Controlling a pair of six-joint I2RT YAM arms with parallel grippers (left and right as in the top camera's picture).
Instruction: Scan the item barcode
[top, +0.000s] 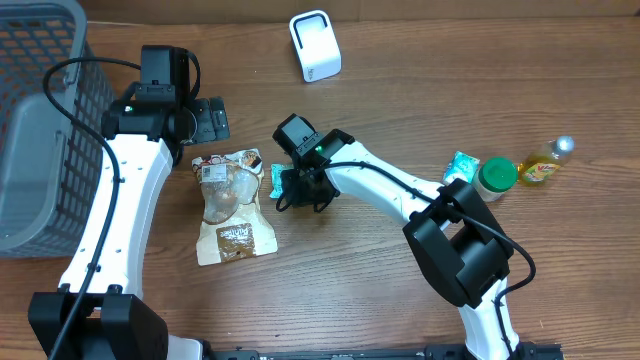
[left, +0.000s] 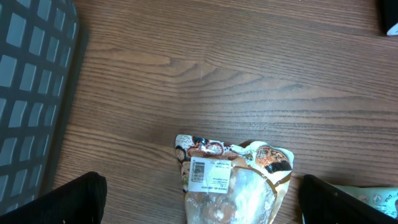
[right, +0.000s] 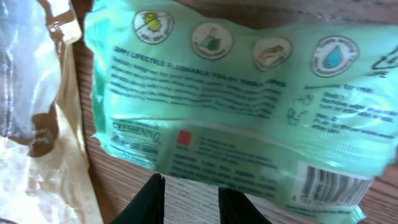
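Wood worktop, overhead view: count one scanner at the far edge, one snack pouch, and one wipes pack lying under your right pincer. Left wrist view: your left pincer hangs wide open over the pouch, empty. Right wrist view: jaws narrowly apart, gripping nothing; the pack's barcode faces up, probably so it can be scanned.

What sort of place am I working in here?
Probably a mock checkout bench: a wooden table with a white scanner, a grey mesh basket, and packaged goods like a snack pouch and wipes pack.
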